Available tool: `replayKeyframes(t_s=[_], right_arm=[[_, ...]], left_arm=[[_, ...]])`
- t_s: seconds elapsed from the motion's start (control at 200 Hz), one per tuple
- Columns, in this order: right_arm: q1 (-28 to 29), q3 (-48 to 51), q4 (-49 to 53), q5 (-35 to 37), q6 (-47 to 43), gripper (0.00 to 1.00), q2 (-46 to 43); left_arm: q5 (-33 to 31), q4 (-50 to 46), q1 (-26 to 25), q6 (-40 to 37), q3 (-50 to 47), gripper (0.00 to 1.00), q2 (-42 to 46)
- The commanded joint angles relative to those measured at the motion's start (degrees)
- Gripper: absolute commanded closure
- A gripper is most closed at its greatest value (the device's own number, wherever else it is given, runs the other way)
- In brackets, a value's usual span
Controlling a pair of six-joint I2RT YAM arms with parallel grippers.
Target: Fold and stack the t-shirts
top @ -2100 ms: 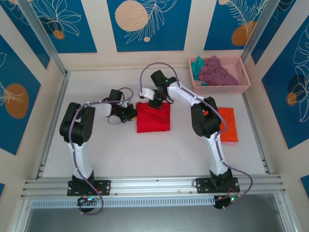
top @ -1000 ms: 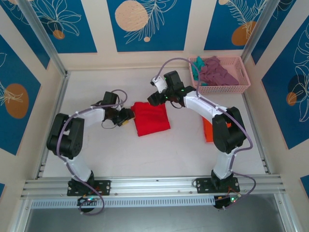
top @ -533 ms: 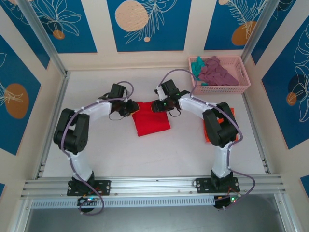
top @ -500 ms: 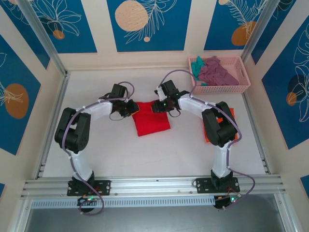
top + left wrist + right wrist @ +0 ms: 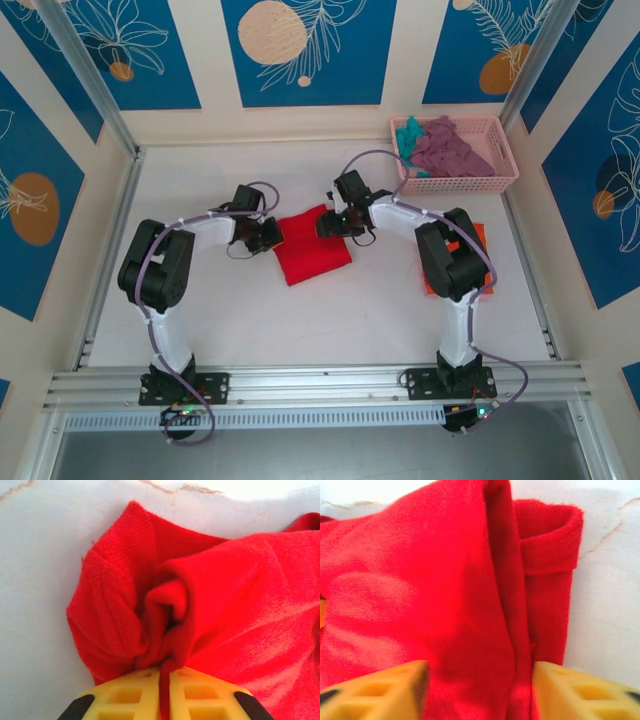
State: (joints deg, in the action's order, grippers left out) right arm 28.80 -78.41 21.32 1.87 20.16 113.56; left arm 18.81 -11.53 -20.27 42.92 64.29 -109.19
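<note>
Top view: a bright red cloth t-shirt (image 5: 313, 248), folded to a rough square, lies slightly askew at the middle of the white table (image 5: 230, 320). The left gripper (image 5: 268, 236) meets its far-left corner and the right gripper (image 5: 331, 226) its far-right corner.

Left wrist view: the left gripper (image 5: 164, 672) has its yellow fingers (image 5: 135, 692) pressed almost together on a bunched fold of the red shirt (image 5: 235, 605) – a hemmed edge curls outward just beyond the pinch, with bare table to the left.

Right wrist view: the right gripper (image 5: 479, 672) stands wide, its fingers (image 5: 385, 687) well apart over the red shirt (image 5: 410, 590), nothing clamped; a folded, hemmed edge runs between them, and bare table lies to the right.

An orange folded t-shirt (image 5: 480, 245) lies near the right rail, partly hidden by the right arm. In the far-right corner a pink plastic lattice basket (image 5: 500, 152) holds a mauve-purple t-shirt (image 5: 450, 150) and a teal t-shirt (image 5: 408, 135). Open surface runs along the near side and left of the red shirt – also a strip toward the back wall.
</note>
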Motion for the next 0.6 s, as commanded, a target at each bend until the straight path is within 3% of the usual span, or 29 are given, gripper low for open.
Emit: replayKeyframes(t_s=[0.0, 0.135, 0.45, 0.595], right_arm=[[-1.5, 2.5, -2.6, 0.3, 0.7, 0.22, -6.0], [-4.4, 1.8, -0.9, -3.8, 4.0, 0.15, -3.8], [-4.8, -1.2, -0.9, -15.0, 5.8, 0.21, 3.0], [-4.1, -1.7, -0.8, -16.7, 5.0, 0.24, 4.2]], left_arm=[[-1.1, -2.3, 0.1, -1.5, -1.3, 0.88, -1.2], [-0.5, -2.5, 0.1, -1.7, -0.7, 0.95, -2.2], [0.0, -2.2, 0.1, -1.8, -1.3, 0.99, -2.9], [0.3, -2.1, 0.0, -1.8, -1.1, 0.99, -3.4]])
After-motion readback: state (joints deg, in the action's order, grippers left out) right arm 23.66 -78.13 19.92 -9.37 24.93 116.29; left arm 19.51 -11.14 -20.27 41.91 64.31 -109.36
